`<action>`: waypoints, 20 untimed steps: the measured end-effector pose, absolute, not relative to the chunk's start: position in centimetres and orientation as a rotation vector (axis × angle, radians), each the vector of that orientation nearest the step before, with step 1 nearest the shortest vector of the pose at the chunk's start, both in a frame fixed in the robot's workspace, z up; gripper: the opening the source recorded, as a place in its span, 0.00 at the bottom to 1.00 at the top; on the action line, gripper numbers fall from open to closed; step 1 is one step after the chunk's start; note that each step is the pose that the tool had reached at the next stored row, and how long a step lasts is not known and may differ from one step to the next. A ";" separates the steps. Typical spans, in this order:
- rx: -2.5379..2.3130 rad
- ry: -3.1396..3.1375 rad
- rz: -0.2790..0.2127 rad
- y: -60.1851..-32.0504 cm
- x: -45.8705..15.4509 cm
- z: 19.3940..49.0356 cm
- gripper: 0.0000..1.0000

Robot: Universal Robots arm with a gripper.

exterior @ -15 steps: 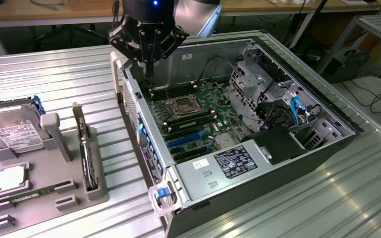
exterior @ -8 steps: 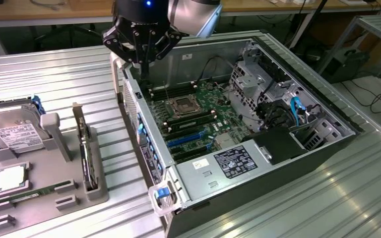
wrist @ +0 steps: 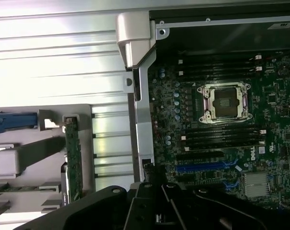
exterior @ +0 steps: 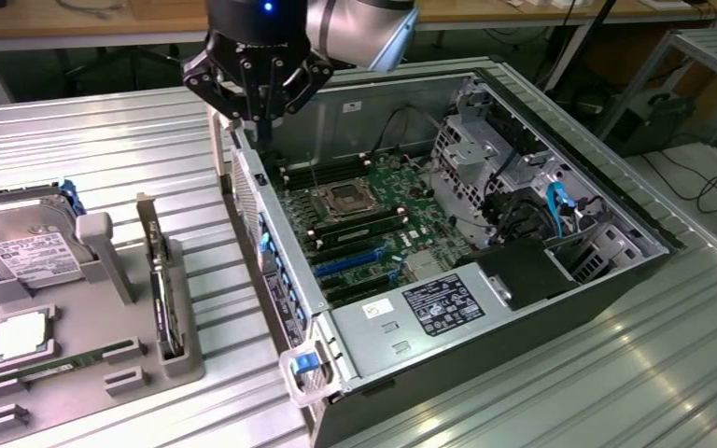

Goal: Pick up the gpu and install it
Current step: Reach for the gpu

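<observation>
The gpu (exterior: 160, 280) stands on edge in a slot of the grey holder (exterior: 109, 271) at the exterior view's left, its pale bracket strip at the far end. The wrist view looks down its thin top edge, where the gpu (wrist: 73, 163) shows as a green board. My gripper (exterior: 257, 126) hangs shut and holds nothing. It is above the rear wall of the open computer case (exterior: 272, 196), well apart from the gpu and to its right in the exterior view. Blue expansion slots (exterior: 352, 261) (wrist: 207, 167) lie bare on the motherboard.
The holder also carries a hard drive (exterior: 29, 247), a processor (exterior: 20, 336) and a memory stick (exterior: 60, 364). Inside the case sit the processor socket (exterior: 344, 198) (wrist: 225, 100), the power supply (exterior: 440, 303) and the drive cages (exterior: 508, 159). Ribbed metal tabletop (exterior: 521, 392) surrounds the case.
</observation>
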State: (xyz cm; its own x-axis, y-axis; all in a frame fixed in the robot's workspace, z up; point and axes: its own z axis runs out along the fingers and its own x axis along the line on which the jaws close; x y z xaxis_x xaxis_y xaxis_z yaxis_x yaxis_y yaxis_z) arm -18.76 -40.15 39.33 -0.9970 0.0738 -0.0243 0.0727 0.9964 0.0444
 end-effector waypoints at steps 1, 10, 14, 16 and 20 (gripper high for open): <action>0.114 3.113 0.068 -40.2 -18.9 39.3 0.11; 0.108 3.113 0.068 -40.3 -19.6 39.3 0.11; 0.102 3.113 0.068 -40.3 -19.8 39.3 0.11; 0.100 3.114 0.068 -40.4 -20.0 39.3 0.11; 0.098 3.114 0.068 -40.4 -20.5 39.3 0.11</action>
